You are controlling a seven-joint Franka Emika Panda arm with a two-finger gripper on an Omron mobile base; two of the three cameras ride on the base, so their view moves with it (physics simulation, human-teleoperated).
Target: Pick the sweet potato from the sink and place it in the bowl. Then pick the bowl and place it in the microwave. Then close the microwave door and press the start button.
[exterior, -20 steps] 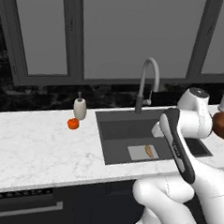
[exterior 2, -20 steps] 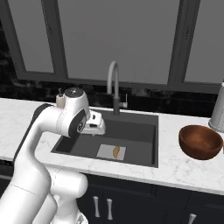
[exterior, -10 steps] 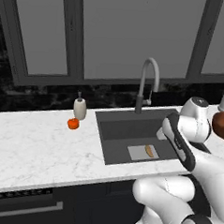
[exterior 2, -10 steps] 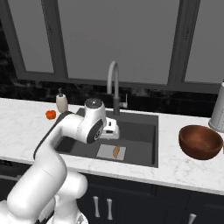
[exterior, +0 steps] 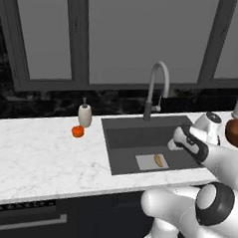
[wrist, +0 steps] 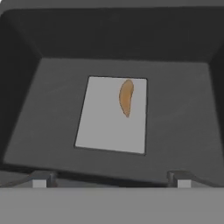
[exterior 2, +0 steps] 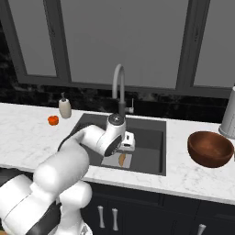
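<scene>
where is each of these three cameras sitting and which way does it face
Left base view: behind the arm on its left, facing forward and down at the sink, faucet and counter; the white arm rises at lower right.
Right base view: behind on the right, same sink, with the bowl on the counter at right; the arm rises at lower left.
Hand view: on the hand, looking down into the basin at the sweet potato on the light patch; the open gripper shows at the bottom.
Both base views share the sink, faucet, sweet potato, soap bottle.

Orange-brown sweet potato point(wrist: 126, 97), dark-grey sink point(wrist: 183, 105)
</scene>
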